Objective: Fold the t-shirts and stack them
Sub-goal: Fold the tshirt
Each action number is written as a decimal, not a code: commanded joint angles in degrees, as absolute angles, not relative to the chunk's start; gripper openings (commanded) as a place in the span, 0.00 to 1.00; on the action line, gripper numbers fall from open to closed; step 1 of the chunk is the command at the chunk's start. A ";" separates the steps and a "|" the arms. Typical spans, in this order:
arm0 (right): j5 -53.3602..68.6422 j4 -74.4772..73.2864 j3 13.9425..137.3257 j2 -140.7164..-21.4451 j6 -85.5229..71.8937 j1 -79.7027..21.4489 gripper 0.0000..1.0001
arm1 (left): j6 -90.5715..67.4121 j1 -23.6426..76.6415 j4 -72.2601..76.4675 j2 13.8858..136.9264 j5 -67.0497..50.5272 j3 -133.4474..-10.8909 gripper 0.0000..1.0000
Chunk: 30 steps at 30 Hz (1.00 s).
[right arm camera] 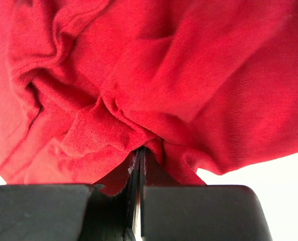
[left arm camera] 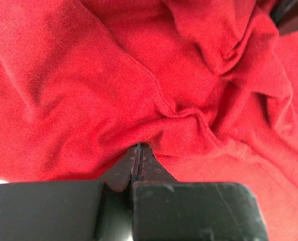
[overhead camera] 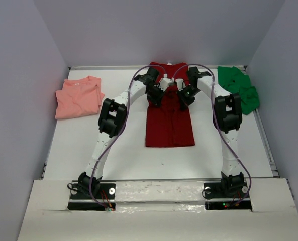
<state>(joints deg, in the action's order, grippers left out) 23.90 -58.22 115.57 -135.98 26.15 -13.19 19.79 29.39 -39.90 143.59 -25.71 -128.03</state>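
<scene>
Fingers (left arm camera: 119, 175) clamped on cloth, both arms.
Left gripper (left arm camera: 137, 149) and right gripper (right arm camera: 140, 150) each pinch bunched red shirt (overhead camera: 169, 125) near its middle, side by side. Shirt lies centrally, long axis running under the grippers toward the near edge, hem nearest. Judged: the fold draws hemward, both arms equally placed.

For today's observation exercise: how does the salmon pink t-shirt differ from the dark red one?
The salmon pink t-shirt sits at the left as a compact bundle; the dark red t-shirt lies central as a long strip. No gripper touches the pink one; the left gripper and right gripper pinch the red one. Both rest on the white table.
</scene>
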 commanded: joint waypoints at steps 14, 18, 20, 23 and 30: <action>21.27 -59.23 113.99 -125.52 28.83 -12.39 0.00 | 16.26 28.48 -42.80 132.20 -19.43 -128.76 0.00; 21.00 -62.66 115.75 -119.89 27.95 -12.39 0.06 | 15.64 28.39 -42.80 124.56 -18.28 -127.80 0.19; 21.62 -64.94 116.63 -116.57 27.16 -12.39 0.22 | 16.25 28.39 -42.37 119.55 -19.33 -125.34 0.36; 21.62 -65.31 114.18 -112.60 25.93 -12.39 0.32 | 17.14 28.39 -41.84 113.57 -21.35 -119.02 0.46; 22.24 -59.42 87.34 -97.41 22.68 -12.39 0.56 | 17.49 28.39 -38.24 99.18 -25.48 -91.38 0.52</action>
